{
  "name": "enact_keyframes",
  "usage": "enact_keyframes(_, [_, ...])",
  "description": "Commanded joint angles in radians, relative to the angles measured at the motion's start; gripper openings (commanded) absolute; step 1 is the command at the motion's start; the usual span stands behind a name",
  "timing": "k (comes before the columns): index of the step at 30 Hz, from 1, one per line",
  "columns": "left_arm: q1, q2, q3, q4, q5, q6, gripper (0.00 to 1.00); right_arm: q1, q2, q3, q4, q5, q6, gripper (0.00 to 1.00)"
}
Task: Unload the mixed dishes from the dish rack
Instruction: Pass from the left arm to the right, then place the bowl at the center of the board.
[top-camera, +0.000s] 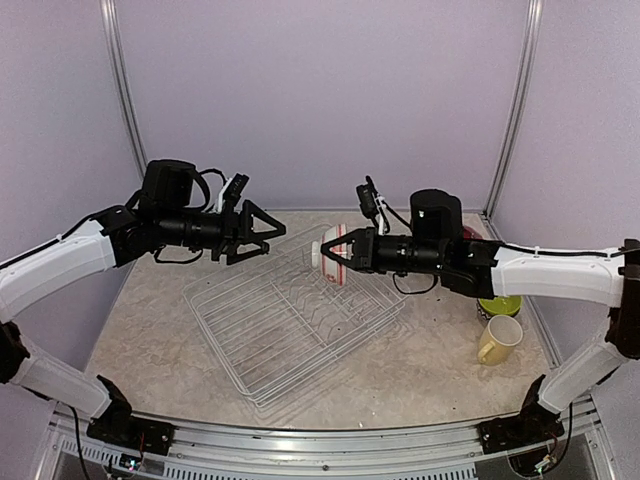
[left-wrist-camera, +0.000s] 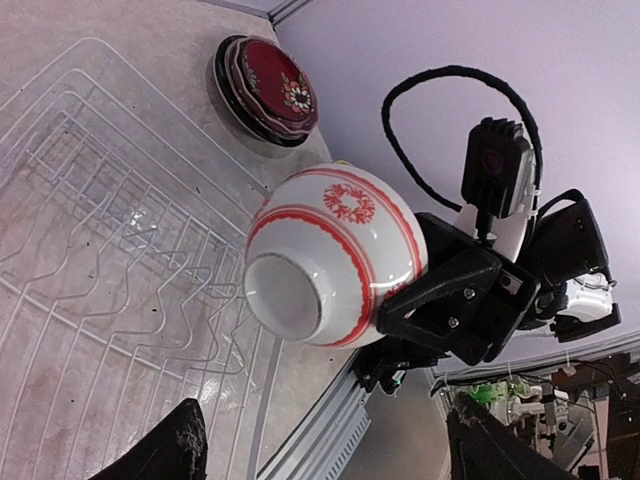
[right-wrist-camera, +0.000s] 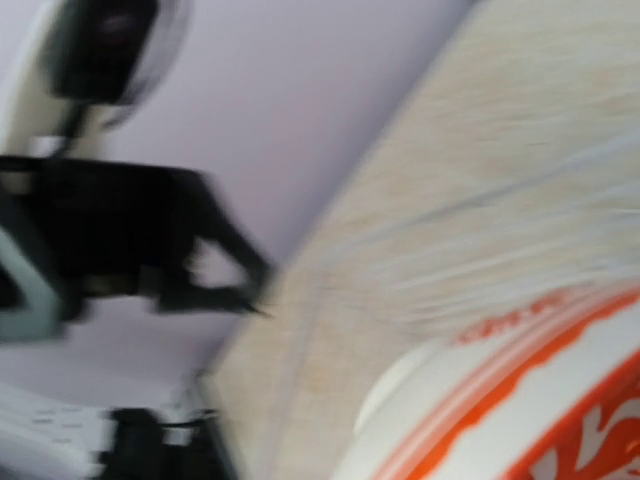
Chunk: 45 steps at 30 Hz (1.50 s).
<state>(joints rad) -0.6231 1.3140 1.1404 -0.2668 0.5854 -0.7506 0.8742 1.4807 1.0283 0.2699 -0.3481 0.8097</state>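
Red-and-white bowl (top-camera: 331, 252) hangs in the air over the far edge of the dish rack (top-camera: 290, 335). The right claw (top-camera: 356, 250) pinches it at the rim, its jaws pressed together on the bowl's wall. The bowl lies on its side. Its axis runs level from left to right, with the foot ring turned toward the left claw (top-camera: 266, 238) and the mouth toward the right wrist.

The left claw is spread wide and holds nothing. It hovers just left of the bowl, apart from it. Its fingertips (left-wrist-camera: 172, 448) show at the bottom corners of the left wrist view, and the bowl's foot sits straight ahead between them. The right arm alone carries the bowl, so the coming move is judged to be its own. It would swing right and toward the near side, to the bench (top-camera: 440, 350) beside the dishes standing there, and turn the bowl upright before letting go.

Counted, there are two claws and one rack, with no dish seen among its tines. One red-and-white bowl is in the air. One lime green bowl (top-camera: 499, 304) and one pale yellow mug (top-camera: 499, 340) stand close together on the right of the bench. One stack topped by a dark red plate (left-wrist-camera: 270, 88) sits at the far right, and how many plates lie under it cannot be told.
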Motion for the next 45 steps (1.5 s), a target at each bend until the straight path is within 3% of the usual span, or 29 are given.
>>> enact_keyframes(1, [0.005, -0.063, -0.002, -0.083, -0.087, 0.096, 0.85, 0.007, -0.16, 0.009, -0.396, 0.284, -0.175, 0.0])
enact_keyframes(8, [0.008, -0.098, 0.006, -0.132, -0.181, 0.171, 0.93, 0.007, -0.347, -0.063, -0.851, 0.597, -0.11, 0.0])
enact_keyframes(13, [0.008, -0.119, 0.006, -0.142, -0.22, 0.194, 0.95, 0.006, -0.375, -0.111, -0.992, 0.691, -0.026, 0.0])
enact_keyframes(19, [0.009, -0.153, 0.005, -0.177, -0.255, 0.198, 0.95, -0.014, -0.322, -0.175, -1.017, 0.732, 0.03, 0.0])
enact_keyframes(26, [0.01, -0.213, -0.011, -0.218, -0.321, 0.2, 0.96, -0.073, -0.241, -0.276, -0.823, 0.629, -0.043, 0.0])
enact_keyframes(33, [0.009, -0.285, -0.036, -0.243, -0.408, 0.17, 0.96, -0.082, -0.124, -0.263, -0.862, 0.664, -0.046, 0.01])
enact_keyframes(35, [0.009, -0.318, -0.066, -0.231, -0.435, 0.157, 0.97, -0.081, -0.113, -0.264, -0.865, 0.665, -0.048, 0.07])
enact_keyframes(38, [0.01, -0.372, -0.089, -0.231, -0.493, 0.144, 0.99, -0.082, -0.125, -0.254, -0.864, 0.663, -0.064, 0.25])
enact_keyframes(45, [0.01, -0.505, -0.089, -0.26, -0.628, 0.181, 0.99, -0.081, -0.273, -0.138, -0.942, 0.749, -0.157, 0.84])
